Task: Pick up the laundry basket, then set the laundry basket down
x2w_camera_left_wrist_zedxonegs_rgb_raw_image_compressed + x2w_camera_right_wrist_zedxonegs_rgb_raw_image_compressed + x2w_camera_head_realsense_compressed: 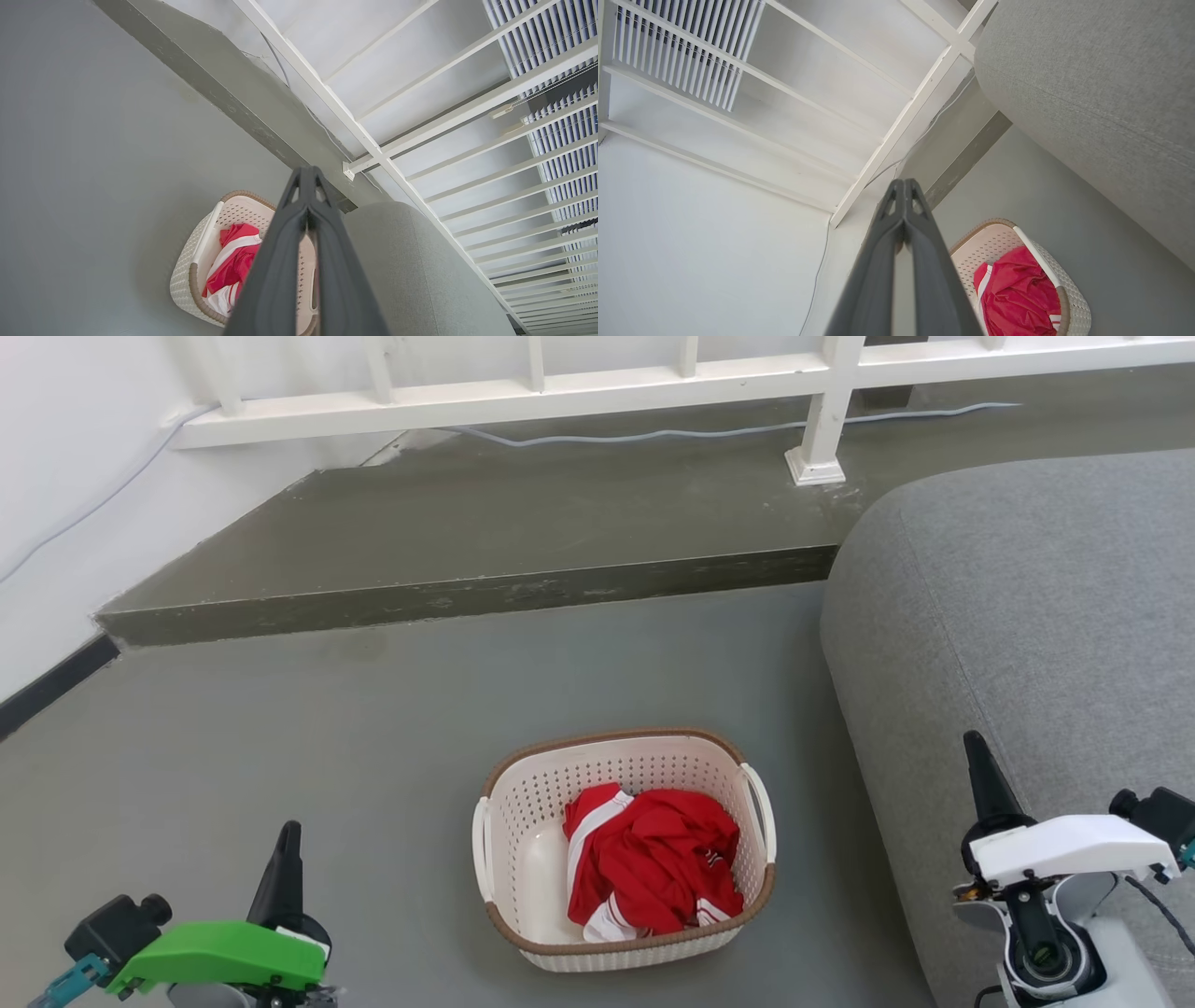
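Note:
The laundry basket (523, 859) stands on the grey floor in the lower middle of the head view, cream-white with a brown rim and white side handles, holding a crumpled red and white garment (653, 868). My left gripper (288, 835) is at the lower left, well apart from the basket, its fingers shut with nothing between them. My right gripper (976, 751) is at the lower right, over the sofa's edge, also shut and empty. The left wrist view shows the basket (196, 261) behind the shut fingers (306, 179). In the right wrist view the basket (1069, 289) lies lower right of the shut fingers (903, 186).
A grey sofa (1027, 616) fills the right side, close to the basket. A raised concrete step (467, 597) runs across behind the basket, with a white railing (822, 420) and a cable on it. A white wall is at the left.

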`<state>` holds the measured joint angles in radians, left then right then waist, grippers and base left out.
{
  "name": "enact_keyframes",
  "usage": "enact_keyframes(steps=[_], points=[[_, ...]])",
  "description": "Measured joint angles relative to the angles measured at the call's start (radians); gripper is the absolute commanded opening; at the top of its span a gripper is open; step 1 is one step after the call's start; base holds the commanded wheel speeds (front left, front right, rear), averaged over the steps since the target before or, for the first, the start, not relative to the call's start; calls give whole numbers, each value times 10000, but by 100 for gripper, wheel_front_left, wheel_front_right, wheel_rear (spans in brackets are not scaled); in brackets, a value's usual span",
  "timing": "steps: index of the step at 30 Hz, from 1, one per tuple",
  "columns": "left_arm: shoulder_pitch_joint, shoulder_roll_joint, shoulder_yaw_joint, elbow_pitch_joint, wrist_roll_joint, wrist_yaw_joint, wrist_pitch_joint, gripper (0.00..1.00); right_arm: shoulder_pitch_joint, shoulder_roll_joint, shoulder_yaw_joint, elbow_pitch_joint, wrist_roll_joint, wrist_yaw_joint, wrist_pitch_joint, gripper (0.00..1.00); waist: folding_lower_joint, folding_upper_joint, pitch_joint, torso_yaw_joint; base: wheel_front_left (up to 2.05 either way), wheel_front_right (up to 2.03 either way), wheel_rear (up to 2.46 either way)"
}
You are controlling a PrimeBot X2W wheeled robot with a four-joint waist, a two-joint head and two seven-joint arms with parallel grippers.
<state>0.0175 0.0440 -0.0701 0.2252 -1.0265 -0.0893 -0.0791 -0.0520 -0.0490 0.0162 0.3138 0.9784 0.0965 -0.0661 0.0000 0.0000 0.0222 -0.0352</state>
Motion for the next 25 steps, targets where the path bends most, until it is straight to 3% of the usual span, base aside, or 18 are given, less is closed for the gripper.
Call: enact_keyframes(steps=[25], points=[[-371, 17, 614, 272, -3033, -174, 838, 0, -20, 48, -784, -146, 3173, 90, 907, 0, 0, 0, -102, 182, 0, 0, 0]])
